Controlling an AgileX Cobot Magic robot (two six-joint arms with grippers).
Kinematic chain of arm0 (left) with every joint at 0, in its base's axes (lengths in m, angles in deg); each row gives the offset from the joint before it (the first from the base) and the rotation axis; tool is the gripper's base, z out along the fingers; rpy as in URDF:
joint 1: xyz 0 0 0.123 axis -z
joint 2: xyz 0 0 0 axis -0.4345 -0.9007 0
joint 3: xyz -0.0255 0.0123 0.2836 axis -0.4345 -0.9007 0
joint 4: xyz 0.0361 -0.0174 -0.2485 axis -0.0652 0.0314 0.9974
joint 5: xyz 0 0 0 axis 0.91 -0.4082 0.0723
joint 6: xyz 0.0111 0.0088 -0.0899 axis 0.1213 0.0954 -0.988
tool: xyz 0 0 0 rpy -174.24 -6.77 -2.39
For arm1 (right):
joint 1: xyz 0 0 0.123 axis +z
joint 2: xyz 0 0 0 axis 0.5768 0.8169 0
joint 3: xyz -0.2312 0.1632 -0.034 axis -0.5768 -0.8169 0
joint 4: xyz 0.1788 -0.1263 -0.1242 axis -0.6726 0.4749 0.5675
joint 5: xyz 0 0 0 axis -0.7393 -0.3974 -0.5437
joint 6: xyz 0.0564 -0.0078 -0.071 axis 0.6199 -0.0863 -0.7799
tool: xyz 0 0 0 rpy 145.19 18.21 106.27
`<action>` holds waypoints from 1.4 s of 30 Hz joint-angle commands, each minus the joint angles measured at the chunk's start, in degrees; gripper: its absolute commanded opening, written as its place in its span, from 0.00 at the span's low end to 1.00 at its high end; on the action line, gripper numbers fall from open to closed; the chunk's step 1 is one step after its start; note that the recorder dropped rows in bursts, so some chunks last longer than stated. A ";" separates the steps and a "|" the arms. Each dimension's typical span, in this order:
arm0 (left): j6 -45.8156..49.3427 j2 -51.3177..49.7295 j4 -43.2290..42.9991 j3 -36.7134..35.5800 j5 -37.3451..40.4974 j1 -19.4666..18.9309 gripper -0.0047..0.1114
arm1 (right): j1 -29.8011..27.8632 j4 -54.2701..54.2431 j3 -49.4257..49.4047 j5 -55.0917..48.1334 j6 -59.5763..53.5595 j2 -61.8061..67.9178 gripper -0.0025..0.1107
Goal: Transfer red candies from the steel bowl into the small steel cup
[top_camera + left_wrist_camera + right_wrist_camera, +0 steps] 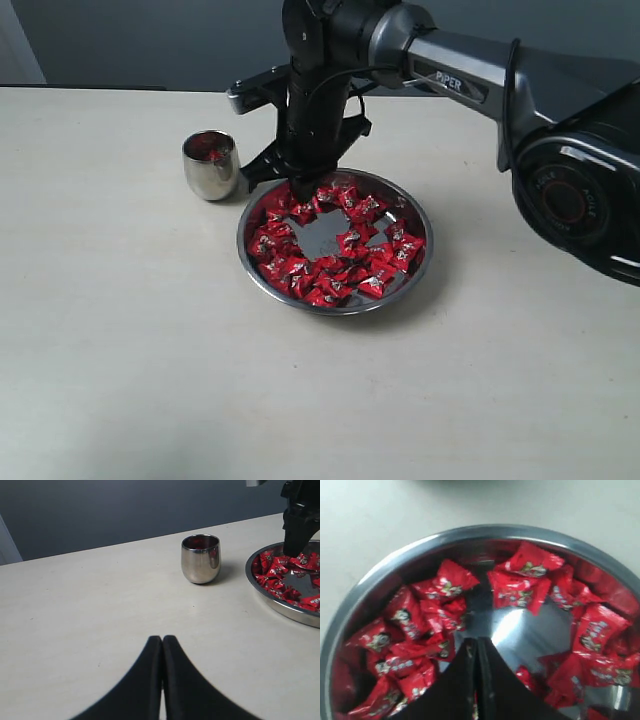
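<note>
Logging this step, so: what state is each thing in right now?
Right hand: shut, tips down in the steel bowl; whether it holds anything is unclear.
Left hand: shut, empty.
Small steel cup: upright, red showing inside.
Steel bowl: flat on the table, centre bare.
Red candies: wrapped, ringing the bowl.

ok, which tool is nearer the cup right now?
Right. The right tool is down in the bowl beside the cup; the left tool sits back across the table.

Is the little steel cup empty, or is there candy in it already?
Not empty: red candy shows inside the small steel cup in the exterior view. How many, cannot tell.
</note>
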 commanded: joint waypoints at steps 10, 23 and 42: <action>-0.31 0.25 0.07 0.06 -0.54 0.17 0.04 | -0.12 -9.58 0.12 -0.59 -8.07 1.16 0.43; -0.31 0.25 0.07 0.06 -0.54 0.17 0.04 | -0.12 -8.74 -4.18 -0.59 -4.41 0.90 0.32; -0.31 0.25 0.07 0.06 -0.54 0.17 0.04 | -0.12 -8.31 -6.88 -0.59 -4.96 1.20 0.14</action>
